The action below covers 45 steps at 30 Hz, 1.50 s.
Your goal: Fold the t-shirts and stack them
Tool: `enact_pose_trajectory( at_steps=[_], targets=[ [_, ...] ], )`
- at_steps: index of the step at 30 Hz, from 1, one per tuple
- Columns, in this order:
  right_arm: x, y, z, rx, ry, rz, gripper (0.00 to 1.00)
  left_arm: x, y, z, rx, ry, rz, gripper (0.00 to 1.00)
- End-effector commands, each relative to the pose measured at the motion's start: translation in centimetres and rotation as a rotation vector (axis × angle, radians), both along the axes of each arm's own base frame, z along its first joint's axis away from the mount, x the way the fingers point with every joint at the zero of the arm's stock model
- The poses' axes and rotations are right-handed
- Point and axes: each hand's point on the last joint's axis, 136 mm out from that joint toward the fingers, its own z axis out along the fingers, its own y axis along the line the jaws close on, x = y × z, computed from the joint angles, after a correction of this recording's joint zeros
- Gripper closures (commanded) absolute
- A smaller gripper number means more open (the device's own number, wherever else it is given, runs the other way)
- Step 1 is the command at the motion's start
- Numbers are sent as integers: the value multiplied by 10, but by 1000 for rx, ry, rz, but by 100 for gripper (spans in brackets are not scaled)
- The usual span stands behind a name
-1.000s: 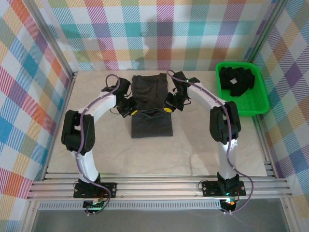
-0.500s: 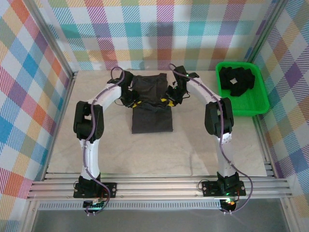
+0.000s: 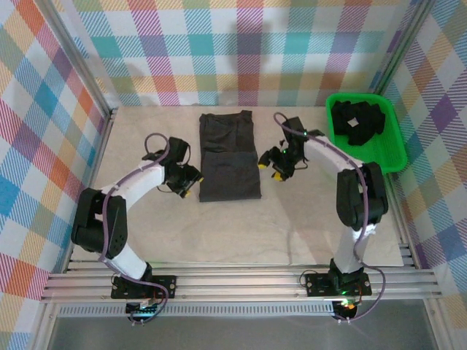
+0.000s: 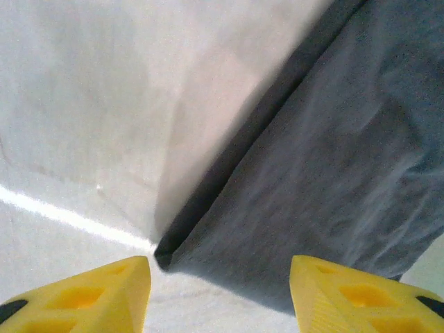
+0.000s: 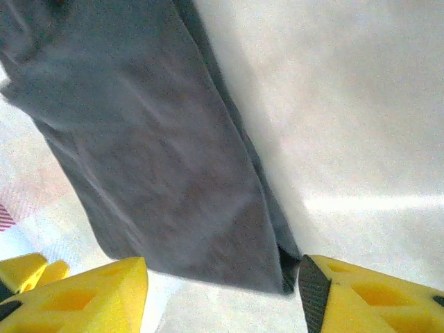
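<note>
green bin (image 3: 381, 154) of dark shirts (image 3: 359, 117) (loosely heaped)

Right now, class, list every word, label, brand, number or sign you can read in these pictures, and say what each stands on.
No text can be read in any view.
Folded t-shirt on the table: plain, no print.
White patch on the dark shirts in the green bin: too small to read.
Plaid walls: pattern only, no writing.
</note>
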Motion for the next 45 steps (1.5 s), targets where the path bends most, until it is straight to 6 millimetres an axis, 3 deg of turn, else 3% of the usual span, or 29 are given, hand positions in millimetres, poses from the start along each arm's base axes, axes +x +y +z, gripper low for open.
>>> enact_pose_trajectory(
  at_steps=[1, 5, 10, 12, 15, 18, 20, 23, 27, 29, 33, 41, 45],
  targets=[
    [-28, 18, -17, 75, 65, -23, 40, -10, -21, -20, -102, 47, 56, 44],
    [-49, 30, -39, 113, 144, -34, 40, -10, -30, -37, -117, 74, 56, 44],
    [-47, 34, -58, 115, 183, -64, 44, -6, -35, -56, -102, 101, 61, 47],
    [-43, 37, -63, 117, 195, -70, 48, -5, -35, -61, -94, 107, 68, 54],
    [-35, 39, -68, 111, 194, -83, 56, 0, -35, -65, -88, 102, 75, 76],
    [-24, 41, -70, 99, 182, -87, 76, 5, -36, -64, -84, 99, 80, 94],
    [-14, 42, -61, 95, 144, -85, 99, 10, -35, -57, -82, 81, 84, 100],
    [-3, 40, -34, 72, 60, -61, 100, 18, -34, -33, -90, 25, 88, 100],
    [1, 38, 10, 61, -33, -5, 100, 21, -26, 16, -50, -56, 42, 100],
    [-9, 36, 22, 67, -31, 16, 100, 10, -24, 27, -44, -40, 2, 100],
    [-42, 37, 21, 97, 23, 57, 100, -26, -31, 23, -92, 18, -73, 100],
    [-163, 28, 12, 80, 162, 174, 100, -148, -32, 18, -146, 119, -234, 100],
    [-204, 14, 19, 87, 208, 183, 100, -186, -31, 34, -194, 89, -299, 100]
  ],
)
